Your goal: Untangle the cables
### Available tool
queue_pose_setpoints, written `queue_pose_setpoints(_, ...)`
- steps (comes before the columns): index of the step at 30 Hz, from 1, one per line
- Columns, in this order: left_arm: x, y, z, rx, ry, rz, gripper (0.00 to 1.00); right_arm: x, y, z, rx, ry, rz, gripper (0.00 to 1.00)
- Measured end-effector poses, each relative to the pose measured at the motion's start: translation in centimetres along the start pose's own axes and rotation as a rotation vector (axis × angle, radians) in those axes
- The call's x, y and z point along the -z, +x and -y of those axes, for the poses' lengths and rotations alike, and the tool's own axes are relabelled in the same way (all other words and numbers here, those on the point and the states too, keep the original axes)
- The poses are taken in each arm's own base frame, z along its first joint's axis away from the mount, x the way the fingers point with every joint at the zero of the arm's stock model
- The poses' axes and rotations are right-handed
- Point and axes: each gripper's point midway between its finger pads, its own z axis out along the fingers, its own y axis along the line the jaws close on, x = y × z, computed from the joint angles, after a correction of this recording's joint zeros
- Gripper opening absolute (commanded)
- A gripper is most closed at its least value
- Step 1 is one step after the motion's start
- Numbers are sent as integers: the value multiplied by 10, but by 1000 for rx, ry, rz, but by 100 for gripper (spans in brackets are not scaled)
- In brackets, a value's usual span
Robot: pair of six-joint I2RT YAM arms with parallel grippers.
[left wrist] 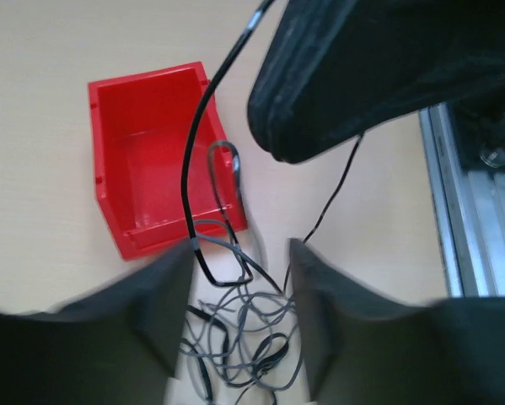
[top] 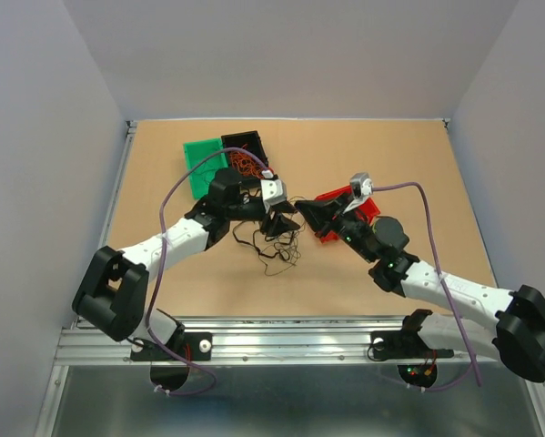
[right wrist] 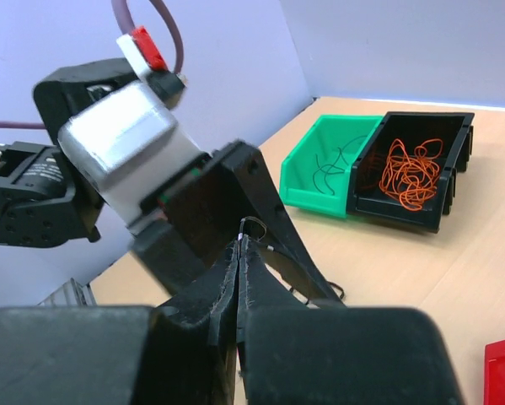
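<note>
My left gripper (left wrist: 239, 253) is about half open. I cannot tell whether its fingers (left wrist: 163, 312) touch the cable tangle (left wrist: 239, 346). The tangle lies on the counter (top: 418, 164) about midway between the left and right edges, somewhat nearer the near edge than the far one.

My right gripper (right wrist: 239, 245) is pressed together, pinching one black cable (left wrist: 191, 152) that rises out of the tangle in a long curve. A small loop of it shows just above my fingertips. My two grippers meet almost tip to tip over the tangle, so there is very little room between them.

The red bin (left wrist: 151, 160) sits just right of the tangle, partly under my right arm in the overhead view. One grey loop from the tangle lies over its nearest corner.

Near the far edge, left of centre, the green bin (right wrist: 324, 173) and the black bin (right wrist: 421, 169) stand side by side, touching. The black one holds orange cables (right wrist: 408, 173), and the green one holds a few thin dark strands. My left wrist is just in front of them.

Bare counter runs toward the far right corner, along the left edge, and in a strip before the metal rail (left wrist: 471, 211) at the near edge.
</note>
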Motion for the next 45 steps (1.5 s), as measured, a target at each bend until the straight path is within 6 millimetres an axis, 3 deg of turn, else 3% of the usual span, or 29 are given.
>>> queue_pose_setpoints(3, -8, 12, -5, 49, -9, -27, 8, -1, 0, 0, -4, 1, -1, 0)
queue_pose_setpoints(6, -10, 20, -13, 66, -43, -47, 0, -1, -1, 0, -7, 4, 2, 1)
queue_pose_setpoints(10, -9, 23, -22, 58, -94, -64, 0, 2, -13, 1, -10, 23, 35, 0)
queue_pose_setpoints(17, -5, 42, -44, 64, -194, -139, 0, 30, -76, -12, -8, 42, 194, 0)
queue_pose_setpoints(24, 16, 55, -76, 103, -328, -189, 0, 48, -110, -13, 3, 99, 253, 1)
queue_pose_setpoints(29, 25, 62, -106, 152, -405, -214, 0, 38, -120, -6, 29, 165, 233, 1)
queue_pose_setpoints(35, 30, 78, -114, 192, -458, -268, 0, 19, -132, 5, 63, 253, 220, 1)
queue_pose_setpoints(38, 28, 85, -121, 209, -470, -294, 0, 8, -153, 2, 81, 275, 240, 1)
queue_pose_setpoints(42, 24, 98, -127, 236, -473, -331, 0, 1, -204, -16, 83, 256, 332, 1)
queue_pose_setpoints(44, 23, 107, -128, 254, -468, -354, 14, -1, -231, -28, 82, 240, 383, 0)
queue_pose_setpoints(45, 22, 111, -129, 265, -467, -368, 31, -2, -251, -36, 80, 225, 421, 1)
